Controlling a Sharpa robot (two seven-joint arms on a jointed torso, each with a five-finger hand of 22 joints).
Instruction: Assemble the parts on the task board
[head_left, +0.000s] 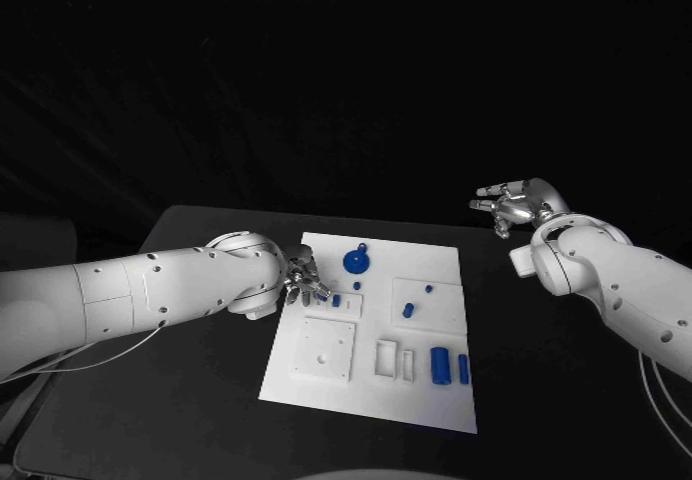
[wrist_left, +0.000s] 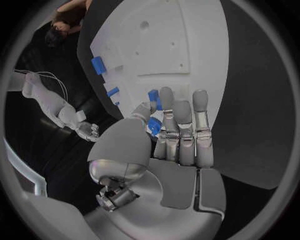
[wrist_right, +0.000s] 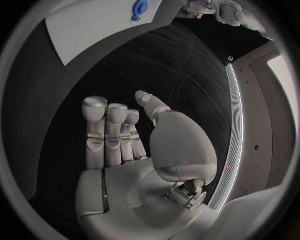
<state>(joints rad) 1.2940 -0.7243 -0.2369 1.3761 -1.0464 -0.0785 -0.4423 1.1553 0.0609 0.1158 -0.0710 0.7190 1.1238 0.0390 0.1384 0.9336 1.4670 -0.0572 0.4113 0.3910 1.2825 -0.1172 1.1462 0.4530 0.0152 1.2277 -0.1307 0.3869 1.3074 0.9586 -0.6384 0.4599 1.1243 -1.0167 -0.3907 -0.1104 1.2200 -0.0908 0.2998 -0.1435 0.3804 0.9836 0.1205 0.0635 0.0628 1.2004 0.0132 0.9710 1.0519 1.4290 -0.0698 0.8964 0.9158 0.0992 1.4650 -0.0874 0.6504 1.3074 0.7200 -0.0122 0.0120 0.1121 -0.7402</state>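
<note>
Over the task board (head_left: 378, 330), near its left edge, the left hand (head_left: 302, 280) pinches a small blue part (wrist_left: 154, 125). Off to the right — above the desk (head_left: 534, 340) — the right hand (head_left: 512, 207) holds nothing, fingers loosely apart.

The white rectangular plastic task board (head_left: 325, 385) lies in the middle of the black desk (head_left: 548, 390). On its far edge sits the round blue disc part (head_left: 356, 263). Two blue bar parts (head_left: 440, 362) lie side by side near its front right corner, right of an open rectangular frame (head_left: 387, 358). The left hand (head_left: 303, 280) rests over the board's left edge, beside a small blue peg (head_left: 336, 299). The right hand (head_left: 508, 206) hangs off the board, beyond its far right corner.
</note>
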